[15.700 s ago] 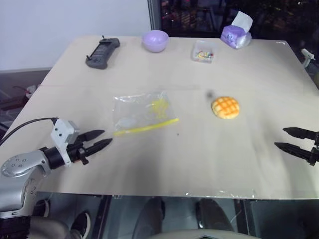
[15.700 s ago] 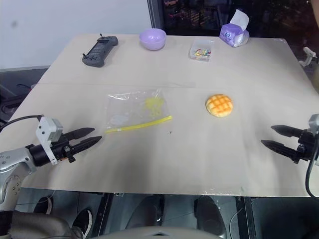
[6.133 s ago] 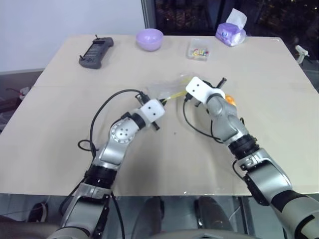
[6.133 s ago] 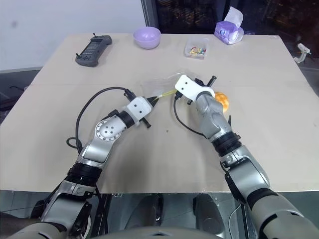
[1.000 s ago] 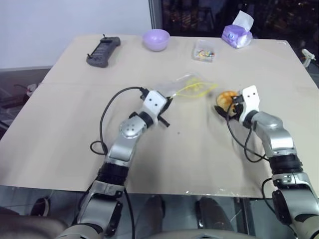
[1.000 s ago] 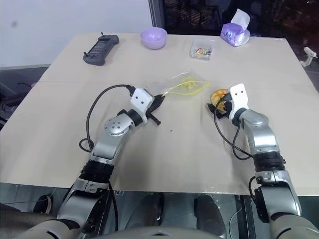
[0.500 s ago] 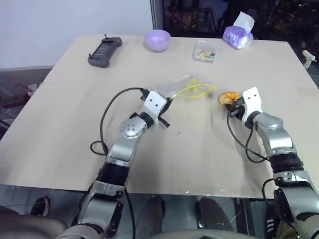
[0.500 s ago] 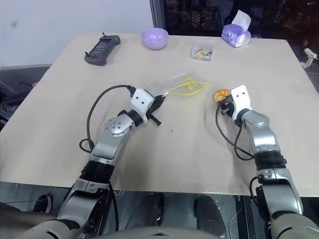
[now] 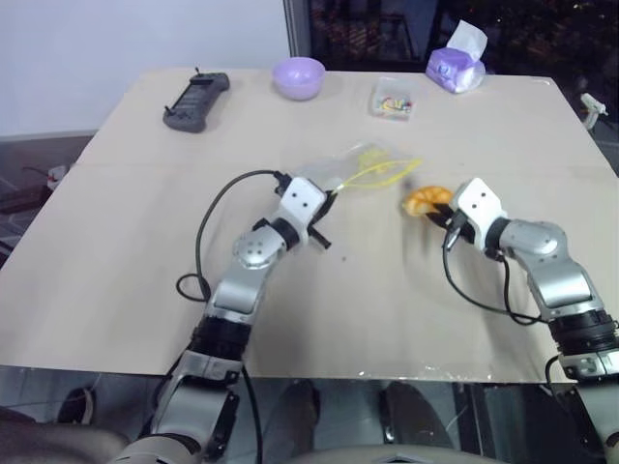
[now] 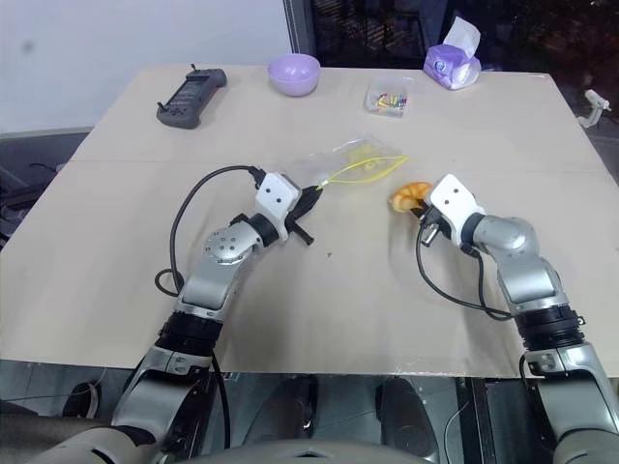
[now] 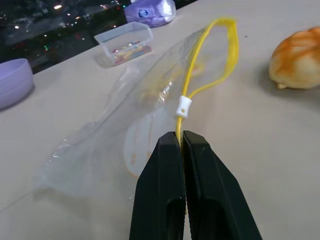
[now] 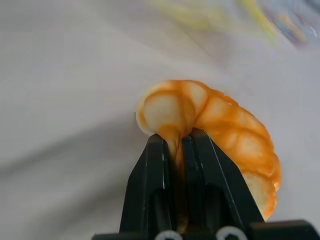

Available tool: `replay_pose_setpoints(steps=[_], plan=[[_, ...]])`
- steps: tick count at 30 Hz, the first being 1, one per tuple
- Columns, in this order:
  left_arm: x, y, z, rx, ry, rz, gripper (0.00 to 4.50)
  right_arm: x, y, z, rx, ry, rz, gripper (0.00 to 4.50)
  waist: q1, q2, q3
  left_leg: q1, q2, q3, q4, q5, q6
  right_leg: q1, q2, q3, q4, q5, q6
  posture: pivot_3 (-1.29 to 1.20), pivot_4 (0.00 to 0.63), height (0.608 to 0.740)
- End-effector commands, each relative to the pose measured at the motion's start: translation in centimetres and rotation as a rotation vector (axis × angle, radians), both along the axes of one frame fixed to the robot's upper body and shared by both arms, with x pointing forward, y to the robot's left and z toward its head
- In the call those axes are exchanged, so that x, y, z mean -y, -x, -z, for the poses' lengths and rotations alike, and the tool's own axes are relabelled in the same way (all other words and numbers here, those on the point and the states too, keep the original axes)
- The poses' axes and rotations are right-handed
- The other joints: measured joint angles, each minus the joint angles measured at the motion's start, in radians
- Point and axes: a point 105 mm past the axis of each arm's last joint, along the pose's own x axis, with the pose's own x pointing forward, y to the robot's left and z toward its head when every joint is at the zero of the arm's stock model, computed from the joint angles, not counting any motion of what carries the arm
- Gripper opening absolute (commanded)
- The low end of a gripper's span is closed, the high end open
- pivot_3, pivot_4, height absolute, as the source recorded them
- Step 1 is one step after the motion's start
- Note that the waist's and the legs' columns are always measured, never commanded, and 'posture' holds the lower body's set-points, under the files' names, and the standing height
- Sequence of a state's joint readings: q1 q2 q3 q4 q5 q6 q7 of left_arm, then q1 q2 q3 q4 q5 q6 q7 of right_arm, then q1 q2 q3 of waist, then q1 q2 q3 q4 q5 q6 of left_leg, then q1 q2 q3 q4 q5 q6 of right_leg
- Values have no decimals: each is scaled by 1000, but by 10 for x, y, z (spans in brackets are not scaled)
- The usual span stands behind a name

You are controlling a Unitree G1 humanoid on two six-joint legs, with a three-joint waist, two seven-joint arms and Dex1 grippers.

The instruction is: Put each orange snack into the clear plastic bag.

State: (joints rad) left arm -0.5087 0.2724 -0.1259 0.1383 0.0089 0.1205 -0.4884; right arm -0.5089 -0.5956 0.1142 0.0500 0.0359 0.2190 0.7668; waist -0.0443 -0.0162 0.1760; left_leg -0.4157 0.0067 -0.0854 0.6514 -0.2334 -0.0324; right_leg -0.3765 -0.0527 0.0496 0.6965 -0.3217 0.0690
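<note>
**Bag Mouth Held Open While the Snack Was Gripped for Transfer**

The left pincer (image 11: 181, 150) was clamped tightly on the yellow seal strip (image 11: 200, 65) of the clear plastic bag (image 9: 360, 170), near the white slider. By this hold the strip was raised off the desk (image 9: 116, 242), so that the mouth was kept looped open toward the right, presumably to receive the snack.

Just beside that opening, the orange snack (image 9: 425, 199) was pinched at its edge by the right pincer (image 12: 176, 150), whose fingers were nearly closed and were pressed into the soft bun, folding it. The snack appeared slightly lifted and tilted, still outside the bag. The narrow edge grip was judged adequate for a short carry, though slippage was considered possible.
</note>
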Motion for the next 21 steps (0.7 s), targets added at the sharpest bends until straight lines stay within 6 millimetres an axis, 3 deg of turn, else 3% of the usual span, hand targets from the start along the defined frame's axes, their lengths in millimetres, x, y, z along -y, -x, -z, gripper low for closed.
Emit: replay_pose_setpoints(steps=[1, 8, 21], plan=[[5, 3, -14, 53, 8, 28, 0, -16, 6, -39, 88, -47, -66, 27, 3, 0, 0, 0, 0, 0, 0, 0, 0, 0, 0, 0, 0, 0, 0, 0, 150, 740], [8, 3, -15, 54, 6, 40, 0, -32, 5, -44, 77, -67, -94, 27, 8, 0, 0, -1, -1, -1, 0, 1, -1, 0, -1, -1, -1, 0, 0, 0, 150, 740], [26, 16, -14, 57, -8, 163, 0, -45, -9, -34, 29, -114, -101, 27, 4, 0, 0, 0, -1, 0, 0, 1, -1, 0, -1, -1, 0, 0, 0, 0, 150, 740]])
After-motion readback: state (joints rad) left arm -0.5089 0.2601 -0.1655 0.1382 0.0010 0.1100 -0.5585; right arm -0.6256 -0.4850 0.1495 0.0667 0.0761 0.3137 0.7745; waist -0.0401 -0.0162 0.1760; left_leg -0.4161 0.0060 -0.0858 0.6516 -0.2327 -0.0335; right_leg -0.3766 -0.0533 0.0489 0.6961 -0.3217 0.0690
